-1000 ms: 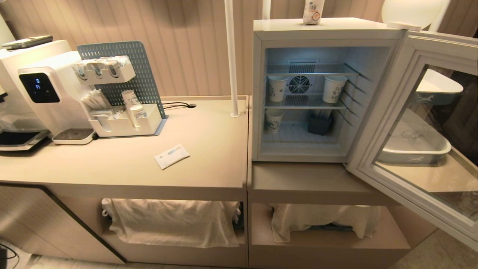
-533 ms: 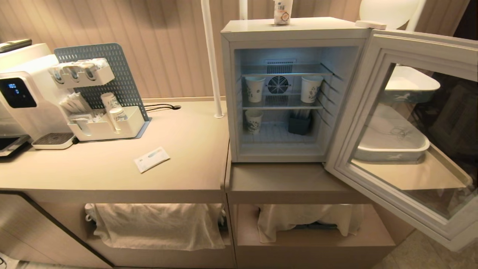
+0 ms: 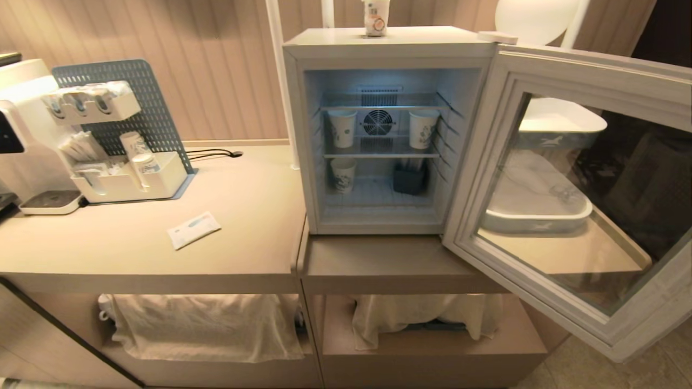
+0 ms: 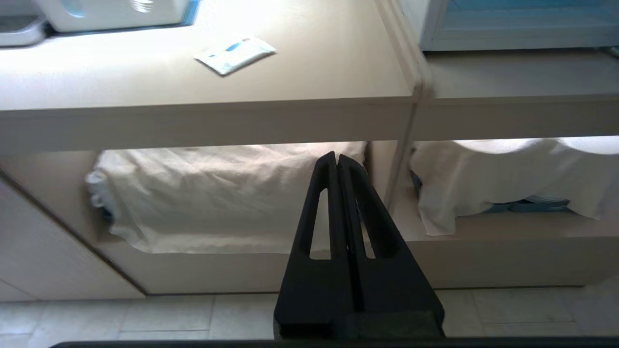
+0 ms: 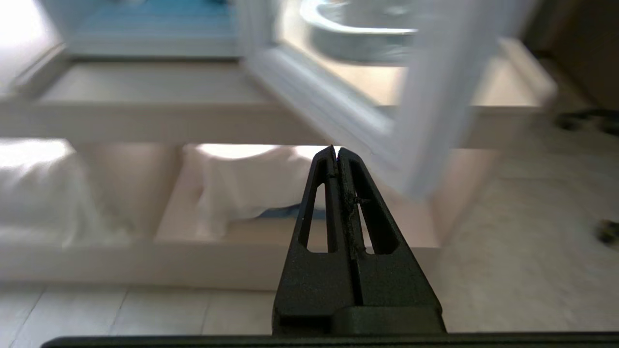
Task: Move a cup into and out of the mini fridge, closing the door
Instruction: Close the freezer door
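Nearest, the left gripper (image 4: 337,159) and the right gripper (image 5: 336,152) are hanging low before the counter (image 3: 162,254), below the mini fridge (image 3: 378,48), each with its fingers pressed together and holding nothing. White cloths (image 3: 205,324) are draping the shelf under the counter. A flat white packet (image 3: 193,229) is lying on the counter left of the fridge. The door (image 3: 567,70) is standing wide open to the fridge's right. Inside, three patterned paper cups (image 3: 343,128) and a dark holder (image 3: 409,180) are sitting on the shelves. The cup (image 3: 375,17) is standing on the fridge's top, at its rear.
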Controlling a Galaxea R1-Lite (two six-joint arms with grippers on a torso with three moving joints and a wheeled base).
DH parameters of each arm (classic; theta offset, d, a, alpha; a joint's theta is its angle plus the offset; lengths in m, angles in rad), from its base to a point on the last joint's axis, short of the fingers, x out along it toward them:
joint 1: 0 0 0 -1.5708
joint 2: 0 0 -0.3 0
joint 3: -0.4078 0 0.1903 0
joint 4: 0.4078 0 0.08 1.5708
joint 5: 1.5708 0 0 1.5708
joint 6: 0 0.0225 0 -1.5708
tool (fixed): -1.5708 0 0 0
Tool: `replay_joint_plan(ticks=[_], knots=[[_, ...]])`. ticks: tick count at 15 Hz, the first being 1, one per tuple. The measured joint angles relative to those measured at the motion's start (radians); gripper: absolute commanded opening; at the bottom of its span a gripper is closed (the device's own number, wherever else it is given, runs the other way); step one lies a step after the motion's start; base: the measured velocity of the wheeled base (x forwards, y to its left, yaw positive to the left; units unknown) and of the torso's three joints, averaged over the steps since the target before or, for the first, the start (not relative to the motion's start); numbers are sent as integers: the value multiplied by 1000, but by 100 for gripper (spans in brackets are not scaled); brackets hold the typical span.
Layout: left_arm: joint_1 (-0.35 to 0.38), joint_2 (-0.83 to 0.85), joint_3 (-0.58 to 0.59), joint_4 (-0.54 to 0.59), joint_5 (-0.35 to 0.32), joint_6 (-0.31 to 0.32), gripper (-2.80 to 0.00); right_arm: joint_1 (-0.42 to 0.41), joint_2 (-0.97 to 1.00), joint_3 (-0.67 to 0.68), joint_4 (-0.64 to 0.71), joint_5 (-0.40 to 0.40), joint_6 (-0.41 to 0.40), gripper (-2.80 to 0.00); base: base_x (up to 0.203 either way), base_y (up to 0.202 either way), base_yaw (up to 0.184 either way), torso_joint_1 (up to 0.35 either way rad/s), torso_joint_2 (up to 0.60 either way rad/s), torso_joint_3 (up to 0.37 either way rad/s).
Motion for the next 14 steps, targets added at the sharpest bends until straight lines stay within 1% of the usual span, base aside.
replay_joint_plan(ticks=[9,12,14], knots=[[0,0,0,0,0,0,-280,0,0,-1,-6,-1,0,-280,0,-78,-25,3,3,2],[0,0,0,-4,0,-1,-280,0,0,0,-11,0,1,-280,0,-18,-58,2,-2,2],[1,0,2,-8,-1,-6,-280,1,0,1,-11,0,2,-280,0,-39,-1,1,1,1]])
